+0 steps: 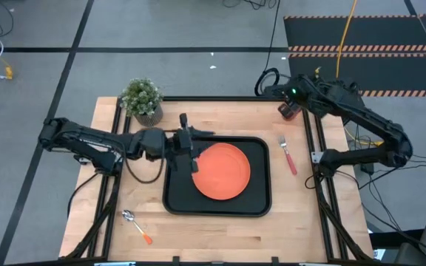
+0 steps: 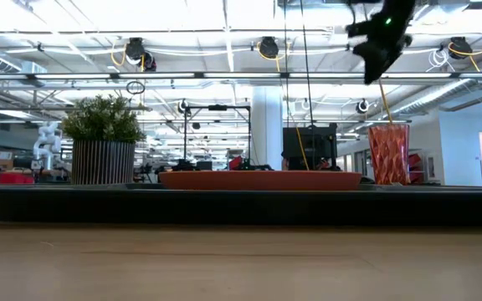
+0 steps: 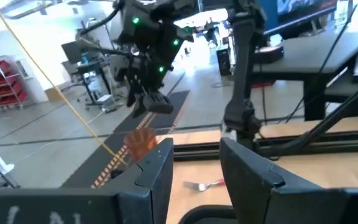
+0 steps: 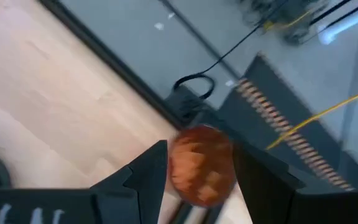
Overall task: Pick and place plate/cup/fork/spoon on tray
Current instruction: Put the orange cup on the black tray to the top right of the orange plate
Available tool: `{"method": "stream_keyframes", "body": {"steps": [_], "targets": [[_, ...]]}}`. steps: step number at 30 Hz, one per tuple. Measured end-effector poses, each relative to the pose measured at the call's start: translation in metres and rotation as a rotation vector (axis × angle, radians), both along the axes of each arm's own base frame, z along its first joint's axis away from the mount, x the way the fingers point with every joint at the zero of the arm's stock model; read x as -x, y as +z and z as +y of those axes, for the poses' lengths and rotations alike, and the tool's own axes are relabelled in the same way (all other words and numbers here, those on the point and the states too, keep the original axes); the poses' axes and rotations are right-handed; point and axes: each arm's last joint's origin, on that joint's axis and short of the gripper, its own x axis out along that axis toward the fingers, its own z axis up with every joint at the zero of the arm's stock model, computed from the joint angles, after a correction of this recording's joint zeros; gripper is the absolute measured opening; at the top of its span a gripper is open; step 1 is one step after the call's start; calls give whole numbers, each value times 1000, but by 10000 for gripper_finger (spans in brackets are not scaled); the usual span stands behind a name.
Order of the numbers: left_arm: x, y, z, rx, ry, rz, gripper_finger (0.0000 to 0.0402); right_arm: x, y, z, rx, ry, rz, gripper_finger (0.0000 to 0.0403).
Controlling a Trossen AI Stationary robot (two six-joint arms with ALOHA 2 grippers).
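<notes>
The orange plate [image 1: 222, 171] lies flat in the black tray [image 1: 176, 199] at the table's middle. The fork [image 1: 287, 154] lies on the wood right of the tray. The spoon [image 1: 137, 225] lies near the front left. The cup [image 2: 389, 155] stands upright on the table at the far right corner. My right gripper [image 2: 376, 67] hangs open well above it, tipped downward; in the right wrist view the cup [image 4: 201, 165] shows between and below the fingers. My left gripper [image 1: 196, 153] is open and level, raised over the plate's left edge, with nothing between its fingers [image 3: 160, 168].
A potted green plant [image 1: 142, 100] stands at the table's far left corner, beyond the tray. Black frame rails [image 1: 320, 159] run along the table's left and right sides. Bare wood shows in front of the tray and between the tray and the fork.
</notes>
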Motion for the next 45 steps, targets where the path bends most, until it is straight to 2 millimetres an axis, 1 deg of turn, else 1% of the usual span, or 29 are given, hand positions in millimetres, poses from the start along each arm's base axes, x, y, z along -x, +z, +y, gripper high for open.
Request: {"method": "stream_keyframes", "body": {"steps": [4,7,9,12,15,19,24,27,31,39,45], "targets": [[2,-3,23,24,-9,53,136,-5,-16,-28,-125,-22,-40,176],[8,-2,41,49,-17,71,136,-5,-28,-45,-163,-74,7,176],[12,-1,52,71,-22,50,136,-3,-35,-55,-188,-110,31,176],[23,-3,64,96,-41,24,136,4,-42,-67,-219,-151,64,176],[36,-2,72,111,-70,-38,136,13,-46,-74,-263,-180,63,176],[55,0,76,134,-90,-99,136,19,-47,-76,-357,-151,-17,176],[67,3,73,145,-98,-131,136,22,-42,-72,-362,-133,-59,176],[67,1,71,151,-107,-122,136,23,-40,-70,-367,-138,-80,176],[67,-1,70,166,-110,-111,136,22,-43,-66,-432,-121,-112,176],[67,-1,70,229,-108,-118,136,21,-58,-66,-435,-93,-87,176],[66,-1,69,242,-114,-116,136,21,-73,-66,-434,-72,-72,176]]}}
